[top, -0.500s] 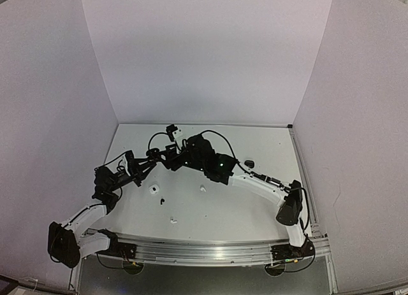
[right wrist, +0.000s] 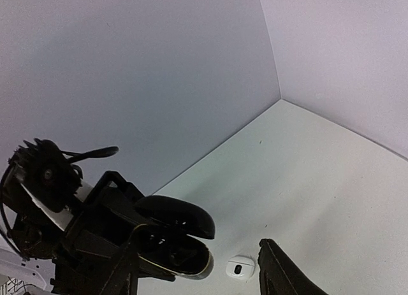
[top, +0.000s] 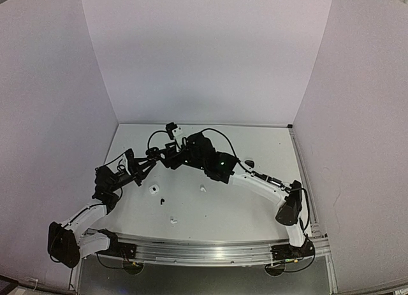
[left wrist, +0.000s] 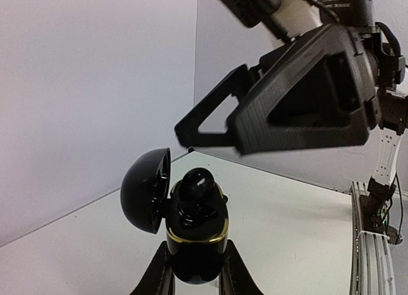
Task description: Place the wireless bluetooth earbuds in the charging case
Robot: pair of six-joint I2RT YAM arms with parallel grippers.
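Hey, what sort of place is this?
Likely a robotics lab test cell: white panels enclose a table, the left arm and right arm are bolted to a metal rail, and the left end effector grips a black charging case.

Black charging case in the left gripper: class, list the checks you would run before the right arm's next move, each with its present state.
1. Black charging case clamped in left gripper: ok.
2. Lid swung open: ok.
3. Black earbud fully seated: cannot tell; its top stands above the rim.
4. Right gripper open above the case: ok.
5. Right gripper carrying anything: no; nothing visible between its fingers.
6. White case lying on the table, apart from both grippers: ok.
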